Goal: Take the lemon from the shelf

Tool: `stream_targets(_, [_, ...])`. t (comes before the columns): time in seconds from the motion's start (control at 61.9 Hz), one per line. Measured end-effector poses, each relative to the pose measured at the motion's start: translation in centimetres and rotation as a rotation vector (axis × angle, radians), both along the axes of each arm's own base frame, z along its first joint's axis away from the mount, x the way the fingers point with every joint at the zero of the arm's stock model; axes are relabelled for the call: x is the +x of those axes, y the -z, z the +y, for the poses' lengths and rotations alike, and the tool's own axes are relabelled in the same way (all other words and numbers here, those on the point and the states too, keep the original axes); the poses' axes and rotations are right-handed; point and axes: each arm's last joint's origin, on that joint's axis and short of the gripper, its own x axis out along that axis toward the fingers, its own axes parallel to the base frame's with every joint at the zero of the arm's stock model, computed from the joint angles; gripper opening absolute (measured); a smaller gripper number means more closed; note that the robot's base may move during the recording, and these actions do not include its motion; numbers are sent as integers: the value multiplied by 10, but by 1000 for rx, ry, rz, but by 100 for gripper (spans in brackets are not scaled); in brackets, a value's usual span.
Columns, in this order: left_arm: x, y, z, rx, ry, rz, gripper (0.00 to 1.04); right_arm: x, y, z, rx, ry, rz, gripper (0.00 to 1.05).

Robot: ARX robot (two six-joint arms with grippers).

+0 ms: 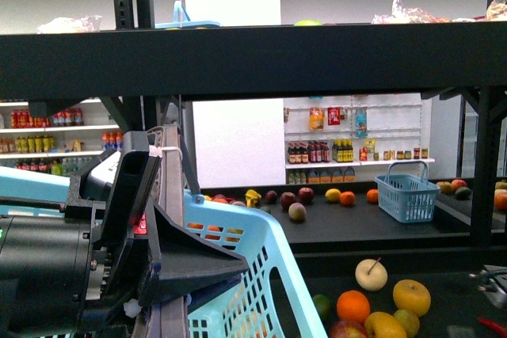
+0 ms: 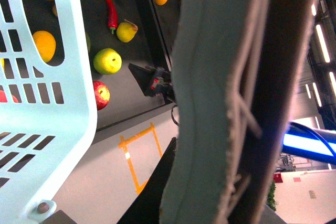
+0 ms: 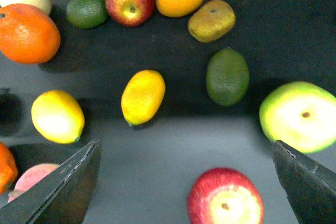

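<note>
The shelf (image 1: pixel 317 57) is carrying loose fruit on its dark tiers. The basket (image 1: pixel 261 243) is sitting beside the left tool (image 1: pixel 169 195), probably to receive the pick; that tool's grip cannot be determined. The right tool (image 3: pixel 185 148) is hovering above a tier, jaws spread wide for descent. The lemon (image 3: pixel 58 116) is lying on that tier, nearer one finger, off centre.

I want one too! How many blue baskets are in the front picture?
2 for sure: one basket close beside the left arm, another basket further back on the shelf. A blue thing up top might be a third.
</note>
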Motion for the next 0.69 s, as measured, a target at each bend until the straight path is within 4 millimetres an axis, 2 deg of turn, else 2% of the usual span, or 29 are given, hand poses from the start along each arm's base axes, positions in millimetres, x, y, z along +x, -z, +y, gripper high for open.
stream_targets(0.145, [0, 0, 0, 0, 0, 0, 11, 32, 27, 15, -12, -3, 43, 97])
stream_targets(0.339, [0, 0, 0, 0, 0, -1, 11, 73, 76, 34, -6, 15, 116, 97])
stream_targets(0.694, [0, 0, 0, 0, 0, 0, 11, 111, 113, 65, -22, 27, 126, 97])
